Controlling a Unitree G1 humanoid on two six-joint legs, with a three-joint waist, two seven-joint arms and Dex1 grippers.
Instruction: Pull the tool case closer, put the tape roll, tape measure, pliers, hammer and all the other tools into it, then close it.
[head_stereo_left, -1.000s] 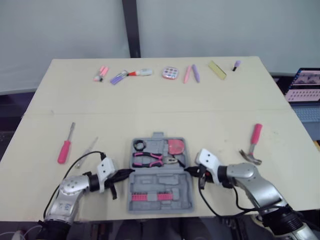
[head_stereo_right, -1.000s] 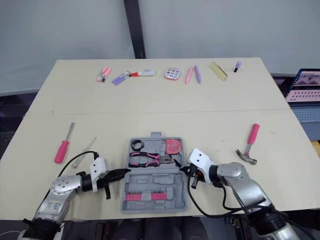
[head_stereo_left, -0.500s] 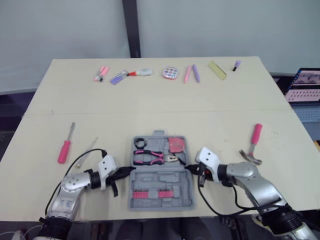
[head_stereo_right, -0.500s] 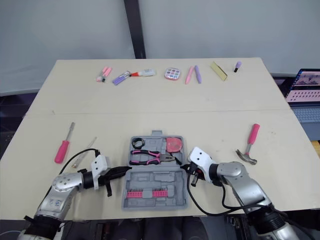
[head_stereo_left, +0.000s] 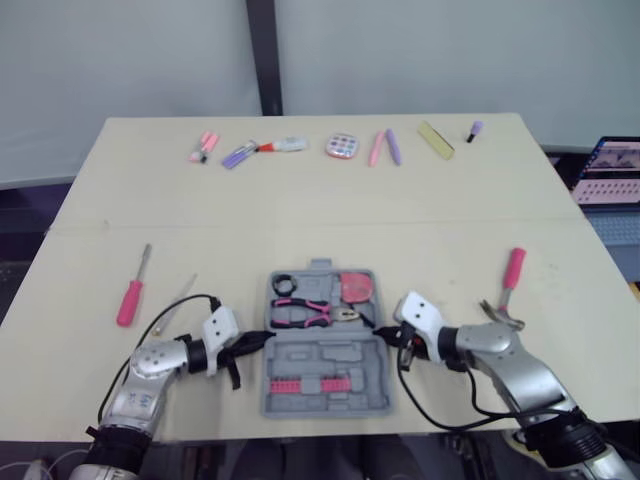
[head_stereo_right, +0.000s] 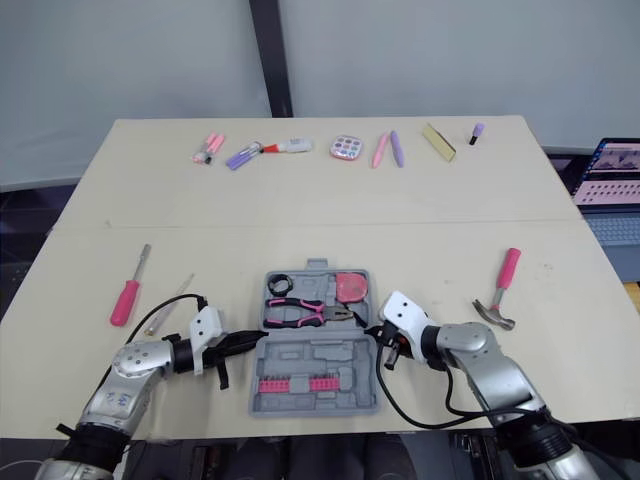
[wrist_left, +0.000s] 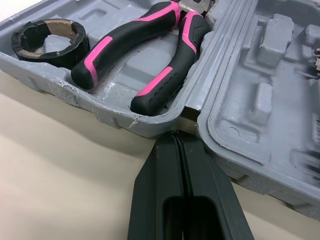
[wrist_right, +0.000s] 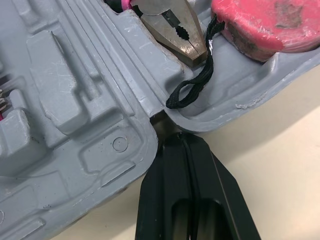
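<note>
Black fingers (wrist_left: 155, 200) of the left gripper (head_stereo_left: 255, 341) are pressing together, tips butting into the hinge notch of the tool case (head_stereo_left: 322, 352). The right gripper (head_stereo_left: 383, 338) fingers (wrist_right: 160, 200) are doing the same at the opposite hinge end (nothing visible between the pads on either side).

The case is lying open at the near edge of the table (head_stereo_left: 300, 220), between the two arms. I'm reading this as the pull-closer step wrapping up.

- **Sitting in the case:** 1 tape roll (head_stereo_left: 282, 284), 1 pliers (head_stereo_left: 300, 313), 1 tape measure (head_stereo_left: 353, 287), 1 row of pink bits (head_stereo_left: 307, 384).
- **Waiting outside:** 1 hammer (head_stereo_left: 508, 285) to the right, and 2 drivers to the left, a pink screwdriver (head_stereo_left: 130, 298) and a slim screwdriver (head_stereo_left: 176, 302).

The next move is calling for backing both tips off the hinge and opening up. After that the right arm is likely going for the hammer and the left for the drivers.

A row of pens and oddments (head_stereo_left: 376, 148) is lying along the far edge, clumped in places, so I can't give a firm count.
</note>
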